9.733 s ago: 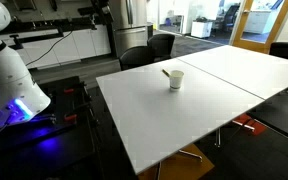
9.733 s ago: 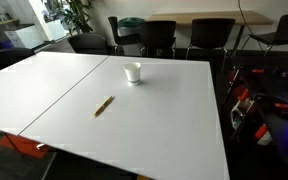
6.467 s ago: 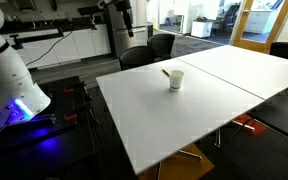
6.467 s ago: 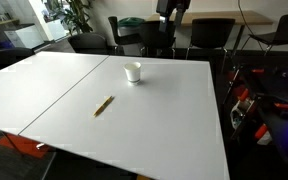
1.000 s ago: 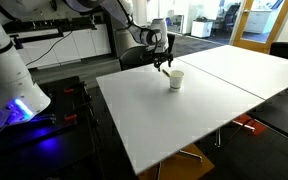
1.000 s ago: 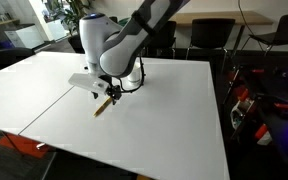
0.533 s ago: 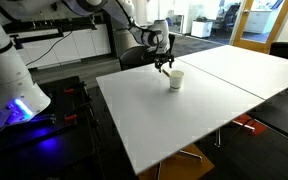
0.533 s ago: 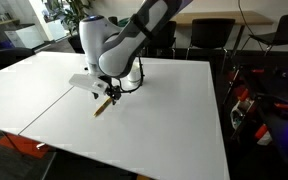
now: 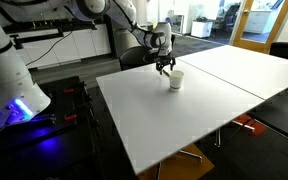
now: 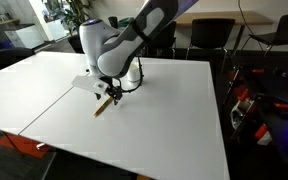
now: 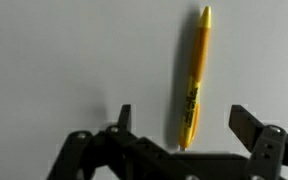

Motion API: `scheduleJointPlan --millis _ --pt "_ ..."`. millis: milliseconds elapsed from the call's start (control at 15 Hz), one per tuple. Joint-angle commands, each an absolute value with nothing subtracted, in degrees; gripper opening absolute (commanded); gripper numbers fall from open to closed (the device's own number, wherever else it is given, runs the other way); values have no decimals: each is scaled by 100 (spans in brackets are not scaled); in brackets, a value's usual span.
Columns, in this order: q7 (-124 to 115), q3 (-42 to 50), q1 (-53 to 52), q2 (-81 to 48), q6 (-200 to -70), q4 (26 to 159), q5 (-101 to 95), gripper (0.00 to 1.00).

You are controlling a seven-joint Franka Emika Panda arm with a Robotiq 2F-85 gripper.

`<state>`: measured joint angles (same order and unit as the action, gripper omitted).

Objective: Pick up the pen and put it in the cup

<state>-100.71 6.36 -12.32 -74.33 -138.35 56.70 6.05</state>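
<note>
The pen (image 11: pixel 194 80) is a yellow stick lying flat on the white table; in the wrist view it runs up from between my fingers. In an exterior view the pen (image 10: pixel 103 106) lies just below my gripper (image 10: pixel 108 95). My gripper (image 11: pixel 182 122) is open, one finger on each side of the pen's near end, not touching it. The white cup (image 9: pixel 175 80) stands upright on the table; in an exterior view the cup (image 10: pixel 133 72) is partly hidden behind my arm. My gripper (image 9: pixel 165 68) shows beside the cup there.
The table (image 10: pixel 164 120) is made of two white tops joined by a seam (image 10: pixel 69 92). Black chairs (image 10: pixel 209 35) stand along the far edge. A robot base with blue light (image 9: pixel 14 100) stands beside the table.
My gripper has sunk slightly toward the pen over the last second. The pen and the cup have not moved.
</note>
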Motion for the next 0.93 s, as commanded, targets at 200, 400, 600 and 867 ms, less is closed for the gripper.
scheduleJointPlan --millis 200,400,600,867 --pt "-10257 544 -1121 -7825 -13354 4899 606 59" --pt "-10269 541 -1104 -7894 -13249 4726 600 34" --pt "-10309 558 -1113 -7965 -13235 4584 582 12" --pt "-10403 663 -1208 -7884 -13350 4645 628 3"
